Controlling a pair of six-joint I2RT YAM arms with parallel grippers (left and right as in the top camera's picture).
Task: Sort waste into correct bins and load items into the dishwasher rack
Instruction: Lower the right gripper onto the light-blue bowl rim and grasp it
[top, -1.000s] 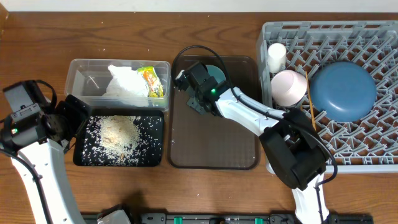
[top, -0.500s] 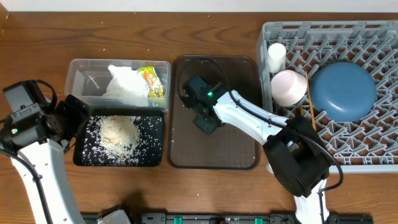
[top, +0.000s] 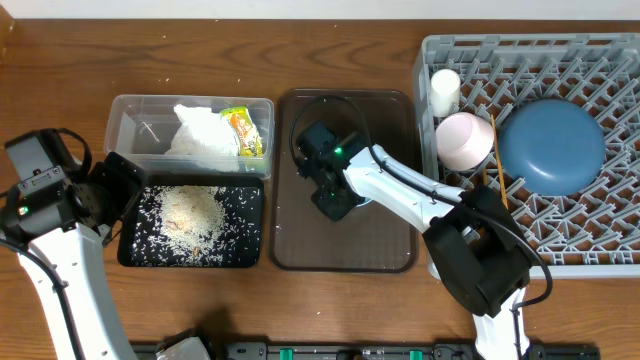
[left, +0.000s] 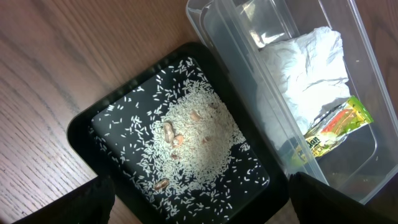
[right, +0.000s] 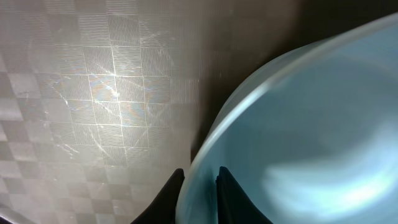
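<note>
My right gripper (right: 199, 180) is slightly open over the rim of the small light-blue bowl (right: 311, 124), one finger inside and one outside. From overhead that gripper (top: 335, 197) sits mid-way along the brown serving tray (top: 340, 245), with a sliver of the bowl (top: 363, 203) showing beside it. My left gripper (left: 199, 208) hangs open over the black tray (left: 81, 124) of loose rice (left: 193, 137). The clear tub (left: 205, 25) holds the napkin (left: 305, 68) and snack wrapper (left: 333, 127). The dishwasher rack (top: 600, 60) carries the dark-blue plate (top: 552, 145), two cups and chopsticks (top: 497, 175).
The rack stands at the right, close to the serving tray's edge. Clear tub (top: 140, 130) and black tray (top: 250, 225) lie side by side left of the serving tray. My right arm stretches across the rack's near left corner.
My right gripper has travelled from the serving tray's far end toward its middle and lowered; the light-blue bowl now shows there beside it. The left arm has not moved.
</note>
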